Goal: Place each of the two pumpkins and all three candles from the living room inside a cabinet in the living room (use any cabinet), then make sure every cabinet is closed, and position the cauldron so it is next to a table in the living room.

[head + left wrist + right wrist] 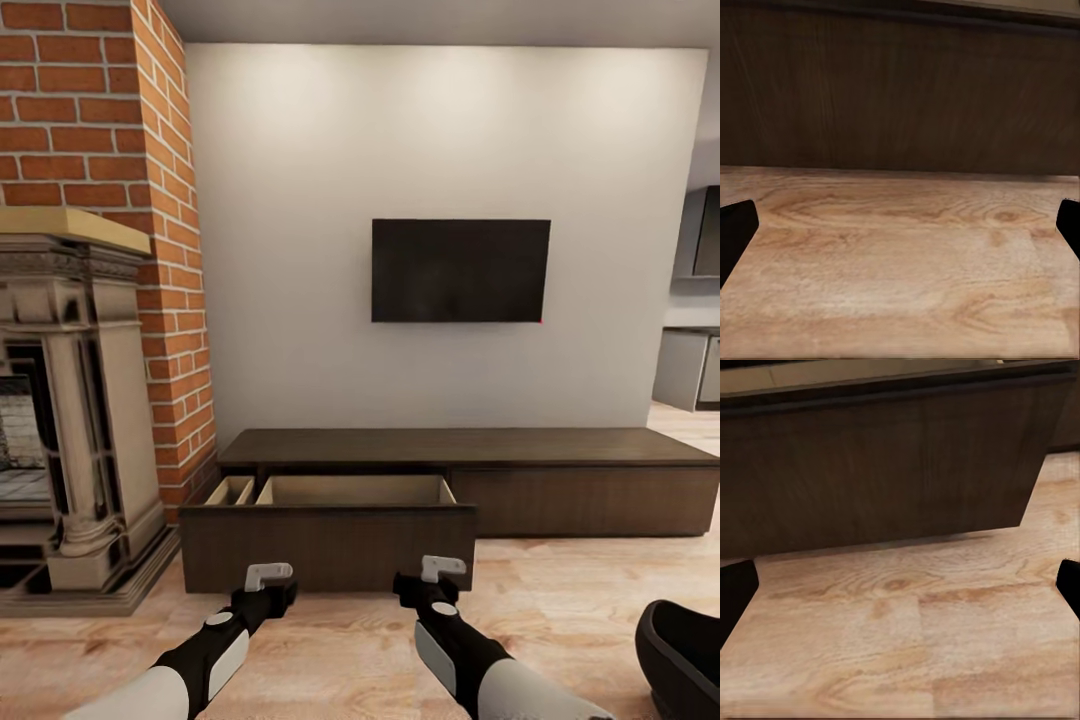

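Living-room floor [560, 590] before the cabinet [460, 447], its drawer [330, 545] pulled out empty; our left pincer [268, 576] and right pincer [442, 569] gape, so we judge fetching pumpkins next.

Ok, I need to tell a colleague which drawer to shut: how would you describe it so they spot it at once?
Find the black TV on the white wall; under it runs the long, low dark brown cabinet. At its end nearest the brick fireplace, one drawer stands pulled out toward the robot. Unlike the flush front beside it, it shows a pale beige interior.
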